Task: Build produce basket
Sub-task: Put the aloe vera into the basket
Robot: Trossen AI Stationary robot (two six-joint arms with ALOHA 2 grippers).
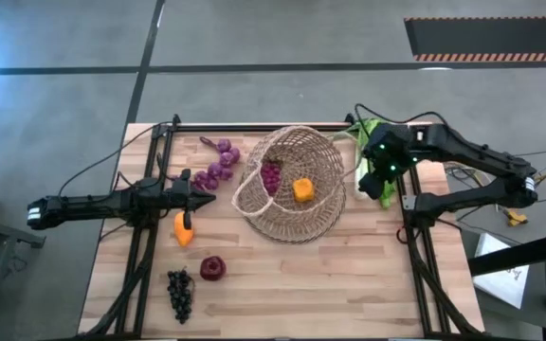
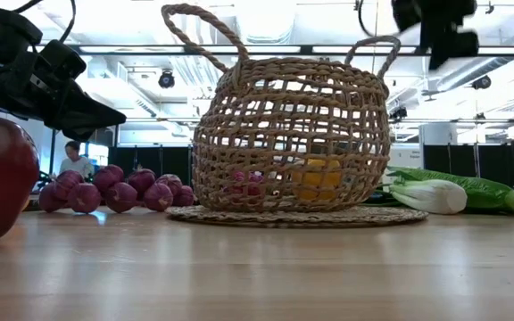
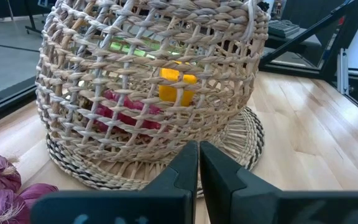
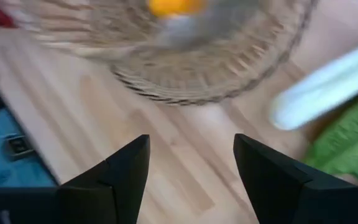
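Observation:
The tan wicker basket (image 1: 292,185) stands upright on its flat base at the table's middle; it also shows in the low view (image 2: 288,134). Inside lie a magenta grape bunch (image 3: 123,112) and an orange fruit (image 3: 176,84). Purple onions (image 1: 218,163), another orange fruit (image 1: 184,230), a dark red apple (image 1: 212,268) and dark grapes (image 1: 180,292) lie on the table left of it. Leeks (image 1: 373,156) lie to its right. My left gripper (image 1: 207,197) is shut and empty, left of the basket. My right gripper (image 4: 191,162) is open and empty, raised right of the basket.
Black frame rails (image 1: 150,189) run along the table's left and right sides (image 1: 410,227). Bare wood (image 1: 330,284) lies in front of the basket. A person (image 2: 76,160) stands far off in the room behind.

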